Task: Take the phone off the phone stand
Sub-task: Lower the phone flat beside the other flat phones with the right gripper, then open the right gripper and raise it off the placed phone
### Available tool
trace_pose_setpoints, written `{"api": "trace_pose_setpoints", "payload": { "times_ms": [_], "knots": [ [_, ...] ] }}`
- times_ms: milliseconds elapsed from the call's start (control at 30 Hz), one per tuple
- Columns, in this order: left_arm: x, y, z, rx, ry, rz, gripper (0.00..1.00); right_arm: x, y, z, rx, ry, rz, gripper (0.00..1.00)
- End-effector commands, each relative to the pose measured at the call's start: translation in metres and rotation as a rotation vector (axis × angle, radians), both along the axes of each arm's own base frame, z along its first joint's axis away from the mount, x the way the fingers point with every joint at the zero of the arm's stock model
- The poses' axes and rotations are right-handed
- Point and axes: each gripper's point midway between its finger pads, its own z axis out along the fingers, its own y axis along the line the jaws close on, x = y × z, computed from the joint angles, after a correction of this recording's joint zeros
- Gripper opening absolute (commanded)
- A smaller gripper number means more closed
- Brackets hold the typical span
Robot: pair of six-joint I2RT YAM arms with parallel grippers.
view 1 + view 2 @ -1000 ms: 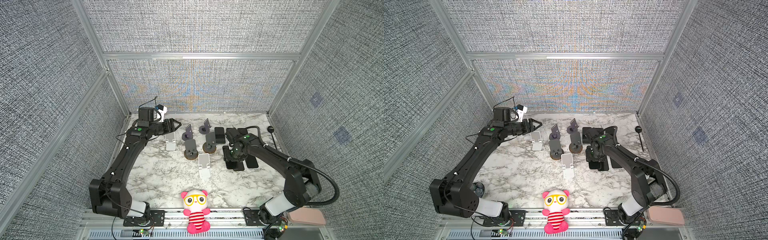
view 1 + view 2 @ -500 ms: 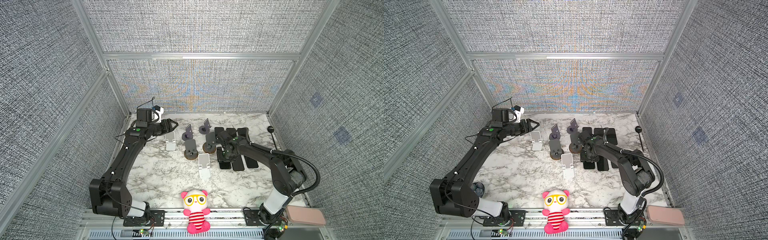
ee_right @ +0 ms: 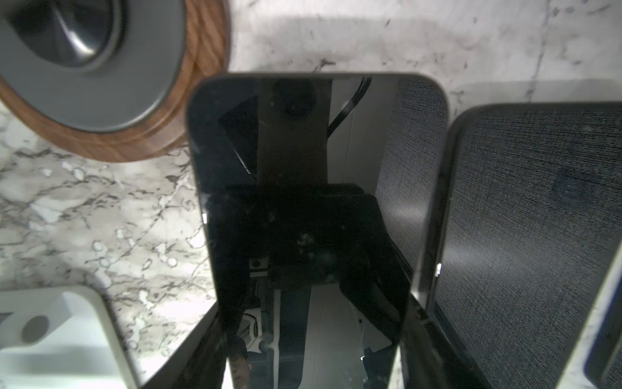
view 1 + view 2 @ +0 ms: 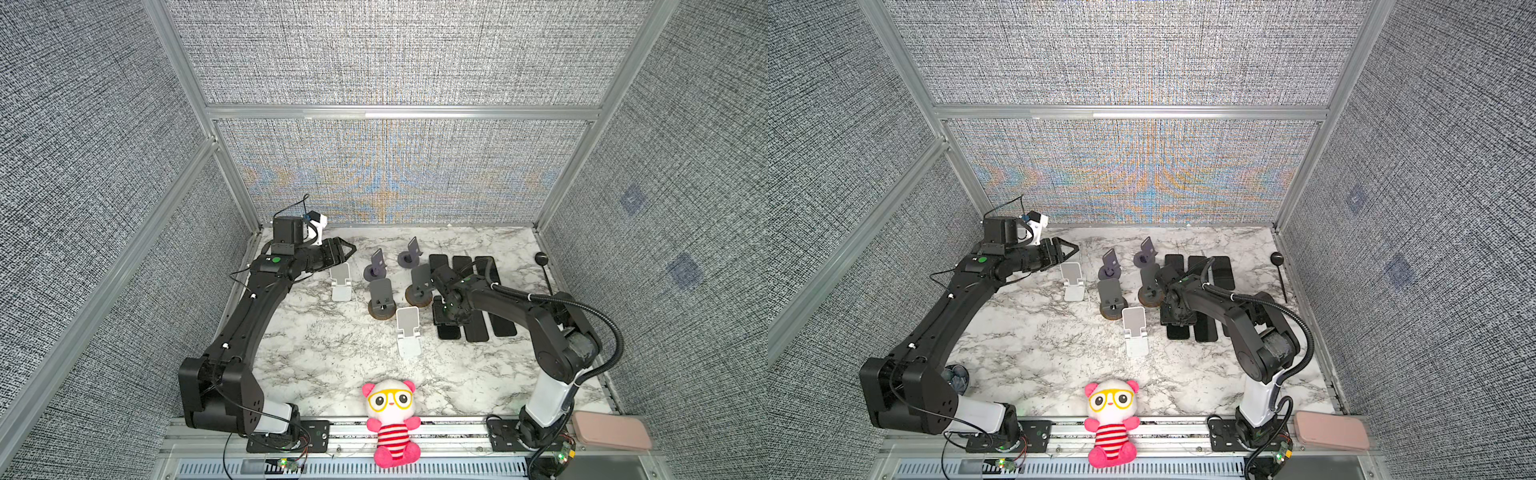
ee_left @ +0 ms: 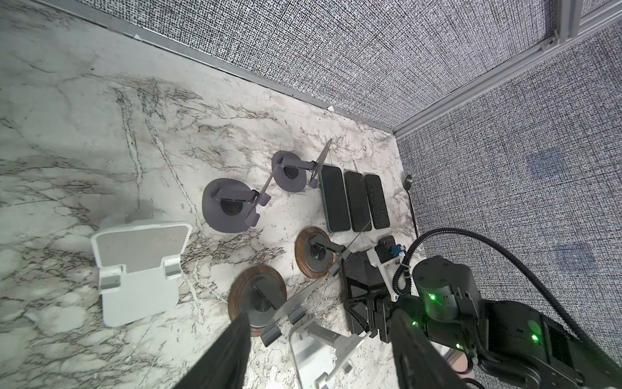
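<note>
In both top views the left arm stretches rearward, left gripper (image 4: 348, 250) spread apart; the right arm folds inward, right gripper (image 4: 446, 313) clamped on the phone (image 4: 448, 330) beside a wood-rimmed stand (image 4: 417, 296). Left wrist view: fingers (image 5: 232, 350) wide. Right wrist view: the phone's glossy black screen mirrors the gripper.

The carrying surface was a white, grey-veined marble-patterned tabletop (image 4: 316, 357). Six stands stood on it, each apart from the others:

- Two white folding plastic phone stands, one to the left (image 4: 341, 282) and one nearer the front (image 4: 408, 332).
- Two grey-violet round-based stands (image 4: 376, 266) (image 4: 409, 253) toward the back.
- Two wood-rimmed round-based stands (image 4: 381, 301) (image 4: 419, 289) between them.

To the right, three flat black phones (image 4: 461, 262) lay side by side in a back row, and two more black phones (image 4: 476, 328) lay nearer the front. A further black phone (image 4: 449, 331) sat just beside these — contact with the surface could not be confirmed. A slim black round-headed rod (image 4: 544, 270) lay along the right edge.
</note>
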Motion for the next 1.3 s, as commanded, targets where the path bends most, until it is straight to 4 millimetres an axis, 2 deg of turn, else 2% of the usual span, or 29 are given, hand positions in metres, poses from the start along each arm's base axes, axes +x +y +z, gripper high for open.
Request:
{"api": "trace_pose_setpoints", "payload": {
  "times_ms": [0,267,600,700,1133,1267],
  "knots": [
    [0.002,-0.001,0.008,-0.011,-0.033,-0.008,0.67,0.004,-0.003,-0.001,-0.022,-0.016,-0.012,0.35],
    [0.002,-0.001,0.009,-0.014,-0.037,-0.009,0.67,0.003,-0.001,-0.008,-0.014,-0.002,-0.013,0.44],
    [0.001,-0.002,0.011,-0.017,-0.04,-0.01,0.67,-0.001,-0.004,-0.013,-0.029,0.011,-0.017,0.73],
    [0.001,-0.001,0.011,-0.016,-0.043,-0.011,0.66,-0.002,-0.005,-0.015,-0.031,0.015,-0.019,0.79],
    [0.0,-0.002,0.014,-0.022,-0.046,-0.018,0.67,-0.003,-0.004,-0.015,-0.032,0.02,-0.011,0.84],
    [-0.001,-0.002,0.014,-0.022,-0.048,-0.02,0.67,-0.002,-0.002,-0.005,-0.034,0.004,-0.006,0.85]
  ]
}}
